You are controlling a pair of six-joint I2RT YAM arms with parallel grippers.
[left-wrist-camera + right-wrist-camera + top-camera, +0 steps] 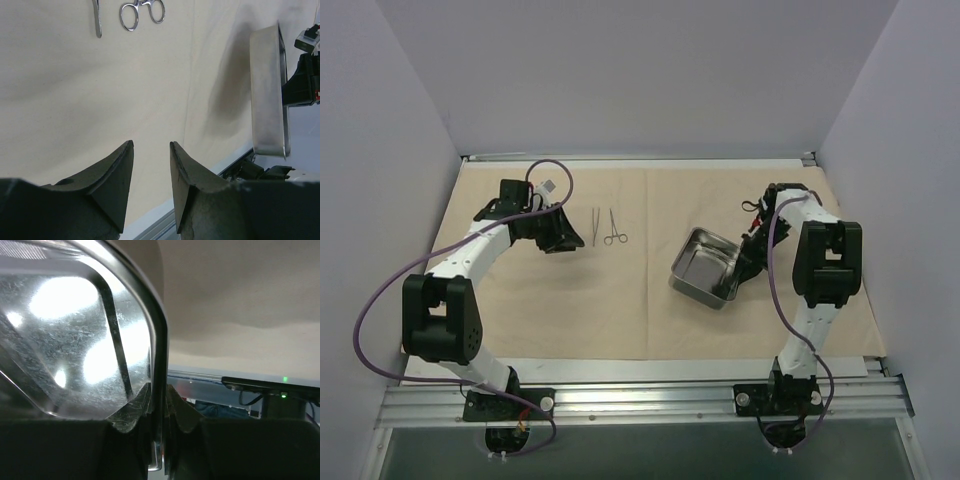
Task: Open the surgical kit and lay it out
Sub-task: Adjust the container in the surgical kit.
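White links [470, 250], black joint housings [442, 318], a purple cable [362, 318] along each arm; left tool [151, 145] and right tool [159, 390] dark

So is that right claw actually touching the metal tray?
Touching. The right wrist view shows the right gripper shut on the steel tray, its rim pinched between both fingers.

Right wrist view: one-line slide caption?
Right gripper clamped on the rim of the steel tray, beige cloth beyond.

Robotics lab test cell (blank white walls [640, 70], bare aluminium mounting rail [640, 397])
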